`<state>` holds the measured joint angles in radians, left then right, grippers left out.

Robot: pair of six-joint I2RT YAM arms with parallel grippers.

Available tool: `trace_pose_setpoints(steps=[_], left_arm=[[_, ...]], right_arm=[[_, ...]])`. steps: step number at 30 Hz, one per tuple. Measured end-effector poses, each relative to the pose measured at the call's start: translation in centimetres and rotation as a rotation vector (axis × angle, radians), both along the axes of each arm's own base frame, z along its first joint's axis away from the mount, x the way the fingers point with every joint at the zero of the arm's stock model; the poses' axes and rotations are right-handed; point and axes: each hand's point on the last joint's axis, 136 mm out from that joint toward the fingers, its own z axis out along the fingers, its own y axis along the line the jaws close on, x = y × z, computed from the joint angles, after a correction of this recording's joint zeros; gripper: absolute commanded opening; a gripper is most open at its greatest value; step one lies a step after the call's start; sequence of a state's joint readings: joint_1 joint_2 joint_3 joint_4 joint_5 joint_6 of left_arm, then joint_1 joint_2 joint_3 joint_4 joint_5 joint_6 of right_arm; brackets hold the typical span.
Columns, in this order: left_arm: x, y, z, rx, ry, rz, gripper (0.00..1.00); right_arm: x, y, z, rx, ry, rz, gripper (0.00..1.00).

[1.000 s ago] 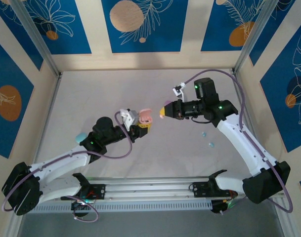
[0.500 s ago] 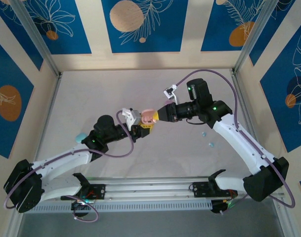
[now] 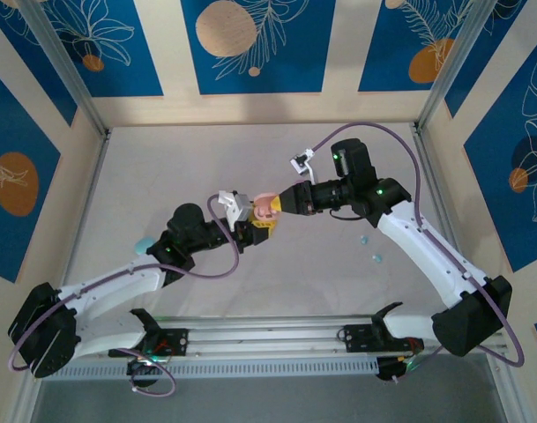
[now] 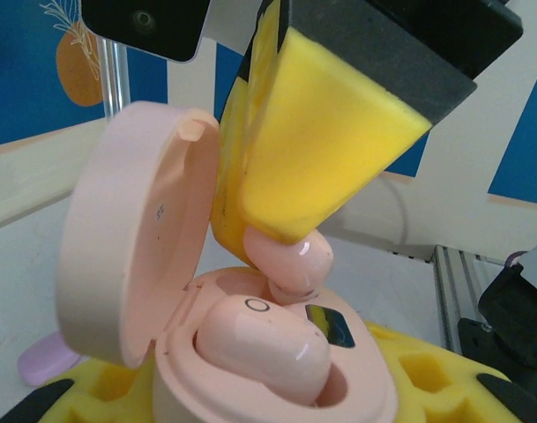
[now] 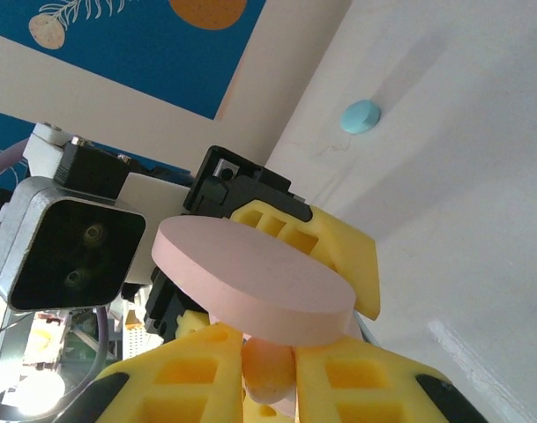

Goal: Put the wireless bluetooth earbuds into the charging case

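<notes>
centre table, live: clamped from below in the left gripper (image 3: 259,222), jaws narrow around its base, a pastel pink oval plastic charging case (image 4: 118,256) with the hinged lid flipped up. already nested in the near well, one glossy pink bean-shaped earbud (image 4: 259,348). poised right at the mouth of the empty well, a second glossy pink earbud (image 4: 290,260), pinched at the very tips of the right gripper (image 3: 279,204), jaws almost closed on it. seated or just resting on the rim? cannot tell from here.

handling-wise: featherlight, hard, smooth and rounded, so likely slippery against anything but those yellow foam pads (image 4: 321,159). best taken across the fat outer body, leaving the narrow end free to drop in. stiff rather than crushable by the look of it, but apt to squirt out sideways under a hard squeeze. probably wants a gentle, straight push at the right tilt; little forgiveness from a moulded well. light case too, and liable to twist in the grip if pressed off-centre.

elsewhere on the matte pale grey table (image 3: 189,159): a tiny light blue earbud (image 3: 363,239) and another light blue earbud (image 3: 376,258) lying loose beside the right arm, well apart from a closed light blue oval case (image 3: 143,245) by the left arm.
</notes>
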<state>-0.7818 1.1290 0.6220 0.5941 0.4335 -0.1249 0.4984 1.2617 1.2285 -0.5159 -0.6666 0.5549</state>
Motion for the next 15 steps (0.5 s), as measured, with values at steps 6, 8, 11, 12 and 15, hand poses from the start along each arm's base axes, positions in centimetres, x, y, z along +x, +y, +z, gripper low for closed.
trace_pose_setpoints(steps=[6, 8, 11, 12, 15], left_arm=[[0.06, -0.1, -0.02, -0.009, 0.016, -0.003, 0.26], [0.05, -0.1, -0.02, -0.011, 0.02, -0.004, 0.26], [0.12, -0.17, -0.27, -0.006, 0.027, -0.003, 0.26], [0.15, -0.2, -0.36, -0.005, 0.029, -0.003, 0.26], [0.18, -0.23, -0.54, 0.0, 0.034, -0.003, 0.26]], right_arm=[[0.06, -0.02, -0.2, -0.011, -0.002, -0.006, 0.23], [0.07, -0.05, -0.32, -0.016, -0.003, -0.009, 0.27], [0.15, -0.13, -0.51, -0.027, -0.008, -0.015, 0.29], [0.19, -0.17, -0.6, -0.031, -0.006, -0.019, 0.3], [0.26, -0.25, -0.74, -0.038, -0.005, -0.026, 0.34]])
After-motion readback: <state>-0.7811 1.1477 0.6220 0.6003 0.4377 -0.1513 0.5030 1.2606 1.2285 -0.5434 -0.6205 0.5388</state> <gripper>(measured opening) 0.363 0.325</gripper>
